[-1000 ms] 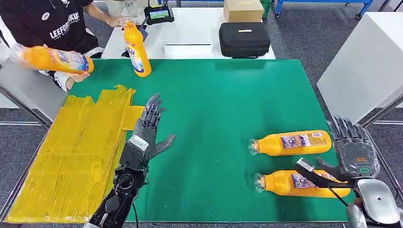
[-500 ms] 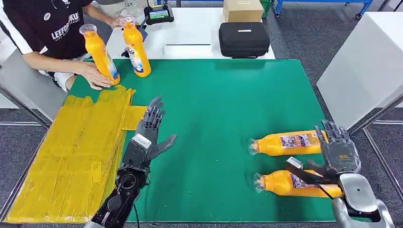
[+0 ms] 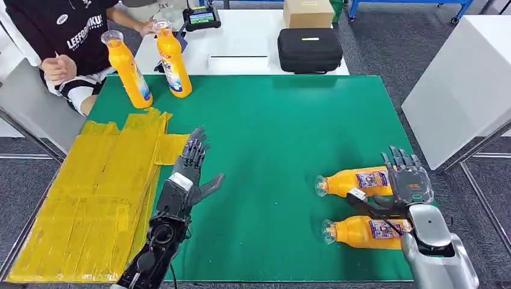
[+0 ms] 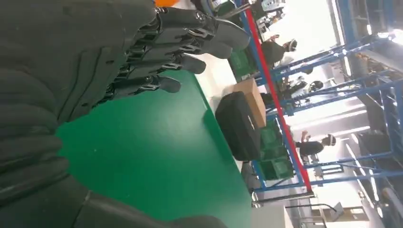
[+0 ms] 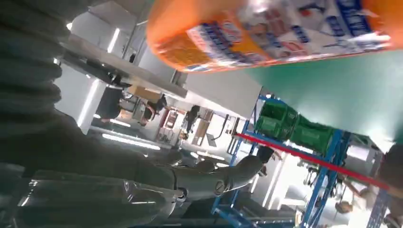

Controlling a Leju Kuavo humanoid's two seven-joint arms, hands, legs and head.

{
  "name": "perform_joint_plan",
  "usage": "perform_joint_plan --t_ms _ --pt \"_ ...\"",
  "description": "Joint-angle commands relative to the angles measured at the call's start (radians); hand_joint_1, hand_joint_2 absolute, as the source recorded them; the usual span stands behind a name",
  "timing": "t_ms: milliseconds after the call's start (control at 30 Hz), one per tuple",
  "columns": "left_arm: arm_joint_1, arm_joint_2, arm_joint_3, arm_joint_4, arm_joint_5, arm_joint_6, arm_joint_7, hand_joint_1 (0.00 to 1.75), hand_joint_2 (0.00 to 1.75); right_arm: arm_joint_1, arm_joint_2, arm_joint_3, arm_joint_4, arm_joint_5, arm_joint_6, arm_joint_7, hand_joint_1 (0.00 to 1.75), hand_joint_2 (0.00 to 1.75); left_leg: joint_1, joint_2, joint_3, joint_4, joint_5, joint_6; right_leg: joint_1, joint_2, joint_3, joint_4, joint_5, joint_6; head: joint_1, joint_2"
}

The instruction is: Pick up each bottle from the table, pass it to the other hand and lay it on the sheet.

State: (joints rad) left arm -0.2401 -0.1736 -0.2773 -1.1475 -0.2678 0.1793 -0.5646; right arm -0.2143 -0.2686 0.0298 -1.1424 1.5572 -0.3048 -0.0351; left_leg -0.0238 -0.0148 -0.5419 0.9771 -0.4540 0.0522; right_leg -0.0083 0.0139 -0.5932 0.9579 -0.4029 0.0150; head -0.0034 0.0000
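Two orange bottles lie on their sides on the green table at the right: a farther bottle (image 3: 355, 181) and a nearer bottle (image 3: 361, 232). My right hand (image 3: 405, 188) hovers open over the farther bottle's base end, thumb reaching between the two bottles; the right wrist view shows that orange bottle (image 5: 280, 33) close by. My left hand (image 3: 188, 171) stands open and empty beside the yellow sheet (image 3: 90, 198), fingers straight; the left wrist view shows its fingers (image 4: 190, 45) spread over green table. Two more orange bottles (image 3: 126, 71) (image 3: 173, 60) stand upright at the table's far left.
A person (image 3: 60, 42) sits at the far left corner, hands off the bottles. A black case (image 3: 309, 50), a cardboard box (image 3: 308, 12) and a small screen (image 3: 202, 18) sit on the white table behind. A white cabinet (image 3: 464, 84) stands to the right.
My right hand moved left and forward over the farther lying bottle. The person stood a second bottle upright by the sheet and drew the hand back. My left hand barely moved.
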Motion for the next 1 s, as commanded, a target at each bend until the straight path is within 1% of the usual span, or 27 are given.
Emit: perform_joint_plan --t_ms 33,67,100,133,200,300,333,400,433,467,533,567,667,700,767,900,933,967,1000 --pt "-0.016 0.006 0.034 0.073 0.019 0.006 0.010 0.00 1.75 -0.244 -0.010 0.115 0.416 -0.010 0.140 0.017 0.00 1.75 0.002 0.004 0.003 0.000 -0.001 -0.003 0.001 0.002 0.003 -0.002 0.000 0.000 0.000 0.000" --pt "-0.019 0.004 0.036 0.079 0.019 0.006 0.013 0.00 1.75 -0.265 -0.009 0.116 0.458 -0.020 0.156 0.020 0.00 1.75 0.002 0.005 0.005 0.000 -0.002 -0.004 0.002 0.003 0.004 -0.002 0.000 0.000 0.000 0.000" --pt "-0.019 0.004 0.036 0.079 0.019 0.006 0.013 0.00 1.75 -0.265 -0.009 0.116 0.458 -0.020 0.156 0.020 0.00 1.75 0.002 0.005 0.006 0.000 -0.002 -0.005 0.002 0.003 0.005 -0.002 0.000 0.000 0.000 0.000" --pt "-0.019 0.004 0.036 0.079 0.019 0.006 0.013 0.00 1.75 -0.265 -0.009 0.116 0.458 -0.020 0.156 0.020 0.00 1.75 0.001 0.003 0.004 0.000 -0.001 -0.003 0.001 0.001 0.004 -0.001 0.000 0.001 0.000 0.000" --pt "-0.019 0.004 0.036 0.079 0.019 0.006 0.013 0.00 1.75 -0.265 -0.009 0.116 0.458 -0.020 0.156 0.020 0.00 1.75 0.002 0.004 0.006 0.000 -0.002 -0.005 0.002 0.002 0.006 -0.001 -0.001 0.000 0.000 0.000" --pt "-0.019 0.004 0.036 0.079 0.019 0.006 0.013 0.00 1.75 -0.265 -0.009 0.116 0.458 -0.020 0.156 0.020 0.00 1.75 0.001 0.001 0.003 0.000 0.000 -0.002 0.001 0.001 0.002 -0.001 0.000 0.001 0.000 0.000" --pt "-0.019 0.004 0.036 0.079 0.019 0.006 0.013 0.00 1.75 -0.265 -0.009 0.116 0.458 -0.020 0.156 0.020 0.00 1.75 0.002 0.003 0.005 0.000 -0.002 -0.003 0.002 0.001 0.005 -0.001 0.000 0.000 0.000 0.000" --pt "-0.020 0.003 0.036 0.081 0.019 0.007 0.015 0.00 1.75 -0.267 -0.008 0.118 0.467 -0.022 0.159 0.023 0.00 1.75 0.002 0.002 0.004 0.000 -0.001 -0.003 0.002 0.000 0.004 -0.001 0.000 0.001 0.000 0.000" --pt "-0.021 0.002 0.037 0.085 0.017 0.009 0.019 0.00 1.75 -0.274 -0.010 0.124 0.484 -0.024 0.171 0.023 0.00 1.75 0.002 0.002 0.005 0.000 -0.001 -0.004 0.002 0.000 0.005 -0.001 0.000 0.001 0.000 0.000" --pt "-0.023 0.002 0.039 0.090 0.017 0.011 0.021 0.00 1.75 -0.283 -0.010 0.124 0.504 -0.031 0.185 0.025 0.00 1.75 0.001 0.001 0.003 0.000 0.000 -0.002 0.001 0.000 0.003 -0.001 0.000 0.001 0.000 0.000" --pt "-0.025 0.003 0.044 0.099 0.020 0.012 0.024 0.00 1.75 -0.307 -0.014 0.129 0.554 -0.043 0.202 0.022 0.00 1.75 0.002 0.002 0.005 0.001 -0.001 -0.004 0.002 0.000 0.005 -0.001 0.000 0.001 0.000 0.000" --pt "-0.027 0.004 0.045 0.102 0.021 0.013 0.025 0.00 1.75 -0.315 -0.015 0.133 0.570 -0.044 0.209 0.021 0.00 1.75 0.001 0.002 0.004 0.000 0.000 -0.003 0.001 0.000 0.004 -0.001 0.001 0.001 0.000 0.000" --pt "-0.034 0.006 0.050 0.107 0.027 0.021 0.028 0.00 1.75 -0.345 -0.012 0.141 0.637 -0.066 0.247 -0.012 0.00 1.75 0.002 0.002 0.005 0.000 -0.001 -0.004 0.002 0.000 0.005 -0.001 0.000 0.001 0.000 0.000" --pt "-0.033 0.007 0.051 0.105 0.029 0.023 0.030 0.00 1.75 -0.351 -0.009 0.143 0.652 -0.069 0.252 -0.014 0.00 1.75 0.001 0.001 0.005 0.000 0.000 -0.002 0.002 0.000 0.005 -0.002 0.001 0.001 0.000 0.000" --pt "-0.026 0.006 0.053 0.102 0.031 0.027 0.033 0.00 1.75 -0.352 -0.002 0.147 0.663 -0.071 0.249 -0.013 0.00 1.75 0.003 0.002 0.007 0.000 -0.001 -0.004 0.003 -0.001 0.007 -0.002 0.001 0.001 0.000 0.000" --pt "-0.019 0.004 0.052 0.104 0.032 0.034 0.039 0.00 1.75 -0.360 0.010 0.154 0.698 -0.074 0.256 -0.013 0.00 1.75 0.002 0.001 0.009 0.000 0.000 -0.003 0.002 -0.001 0.010 -0.002 0.001 0.001 0.000 0.000" --pt "-0.018 0.004 0.053 0.106 0.032 0.037 0.041 0.00 1.75 -0.361 0.012 0.155 0.704 -0.076 0.256 -0.017 0.10 1.75 0.003 0.001 0.010 0.000 0.000 -0.004 0.003 -0.001 0.011 -0.003 0.001 0.001 0.000 0.000" --pt "-0.016 0.006 0.052 0.111 0.032 0.040 0.041 0.00 1.75 -0.362 0.013 0.158 0.714 -0.077 0.262 -0.019 0.45 1.75 0.001 0.001 0.011 0.000 0.000 -0.002 0.002 -0.001 0.011 -0.002 0.001 0.001 0.000 0.000" --pt "-0.015 0.006 0.052 0.116 0.032 0.042 0.041 0.00 1.75 -0.363 0.014 0.160 0.725 -0.079 0.269 -0.024 1.36 1.75 0.003 0.001 0.011 0.000 0.000 -0.004 0.003 -0.001 0.012 -0.003 0.001 0.001 0.000 0.000"
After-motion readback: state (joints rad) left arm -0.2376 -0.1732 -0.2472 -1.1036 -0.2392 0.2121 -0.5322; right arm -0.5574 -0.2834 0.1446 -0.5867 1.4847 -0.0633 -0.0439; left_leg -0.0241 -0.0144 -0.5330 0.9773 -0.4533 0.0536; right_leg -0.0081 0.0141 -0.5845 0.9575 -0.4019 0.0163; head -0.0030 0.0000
